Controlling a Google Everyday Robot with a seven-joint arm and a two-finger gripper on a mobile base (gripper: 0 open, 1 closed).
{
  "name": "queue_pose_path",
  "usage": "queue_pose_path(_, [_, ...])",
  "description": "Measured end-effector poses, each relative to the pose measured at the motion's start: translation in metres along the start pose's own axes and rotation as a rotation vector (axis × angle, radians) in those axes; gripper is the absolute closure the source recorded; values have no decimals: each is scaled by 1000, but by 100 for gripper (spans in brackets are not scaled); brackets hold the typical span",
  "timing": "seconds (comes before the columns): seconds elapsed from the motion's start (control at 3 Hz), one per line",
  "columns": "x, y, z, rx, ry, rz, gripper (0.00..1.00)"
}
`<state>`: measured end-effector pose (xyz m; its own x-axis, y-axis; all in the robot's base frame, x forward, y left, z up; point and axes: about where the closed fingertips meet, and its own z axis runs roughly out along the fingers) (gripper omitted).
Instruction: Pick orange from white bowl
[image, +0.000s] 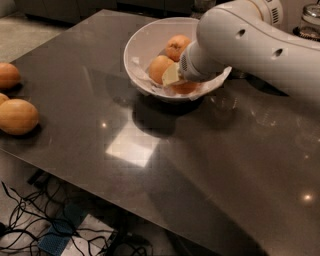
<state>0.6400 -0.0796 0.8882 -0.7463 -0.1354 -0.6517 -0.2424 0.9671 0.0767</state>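
Observation:
The white bowl (137, 47) stands at the back middle of the dark table, lined with crumpled white paper. Three oranges show in it: one at the back (177, 46), one on the left (159, 67), and one at the front (187, 88), mostly hidden under the arm. My gripper (172, 75) reaches down into the bowl from the right. It sits against the left orange and just above the front one. My white arm (250, 42) covers the right side of the bowl.
Three more oranges lie at the table's left edge: one at the back (7, 75), a large one at the front (17, 116), and a sliver of another between them (2, 98). A glass jar (311, 20) stands at the back right. Cables (30, 220) lie on the floor below the front edge.

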Motion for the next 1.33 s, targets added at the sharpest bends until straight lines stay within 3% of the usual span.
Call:
queue_pose_path(0.33, [-7,-4,-26,-61,-38,-62,100])
queue_pose_path(0.67, [-15,-5,-45,-90,-88,-146,100])
queue_pose_path(1.33, [-40,-23,-45,-129,-209,-362,100])
